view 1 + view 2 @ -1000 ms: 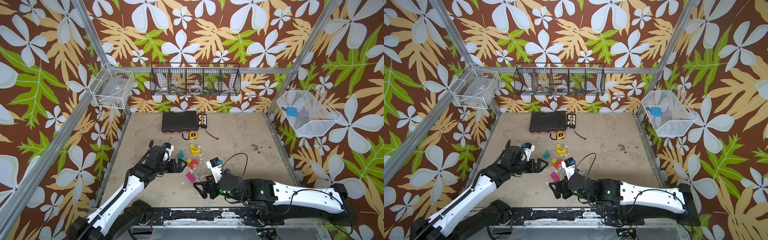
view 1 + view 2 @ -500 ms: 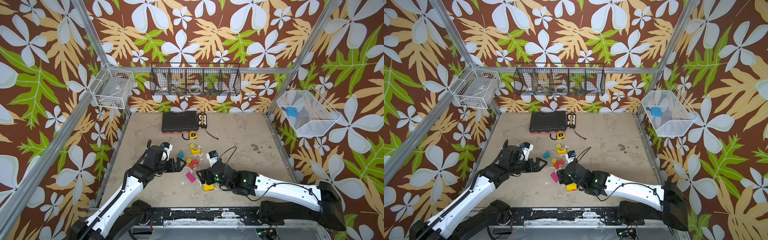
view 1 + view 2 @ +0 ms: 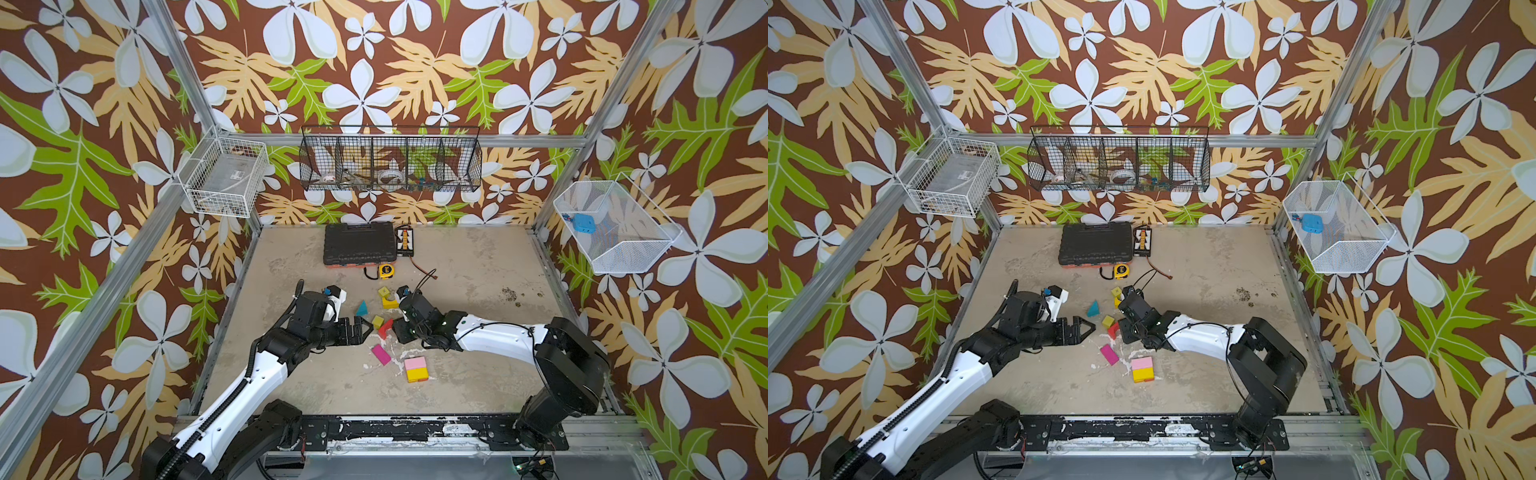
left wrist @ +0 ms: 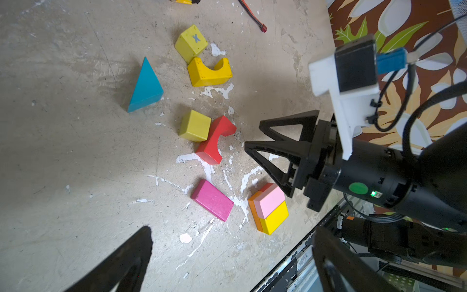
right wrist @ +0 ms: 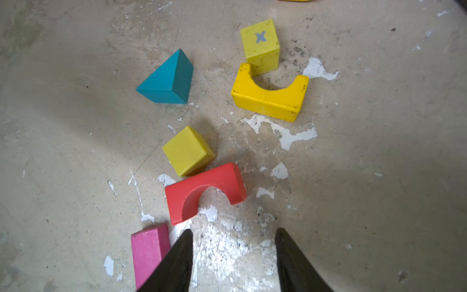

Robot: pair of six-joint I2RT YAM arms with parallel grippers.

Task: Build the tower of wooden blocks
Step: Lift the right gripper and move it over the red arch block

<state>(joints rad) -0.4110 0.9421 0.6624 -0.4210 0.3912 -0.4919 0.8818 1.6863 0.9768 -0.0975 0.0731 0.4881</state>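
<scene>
Red arch lies just ahead of the right gripper (jaws part-spread, empty), its long axis running finger to finger. The left gripper, wide and empty, faces it opposite.

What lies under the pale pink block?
Under the pink block, an orange block shows along one edge and a red block at one end. Anything else beneath is covered.

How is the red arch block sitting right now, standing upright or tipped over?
Tipped over. The red arch lies flat on the table, its curved cutout visible from above in both wrist views.
</scene>
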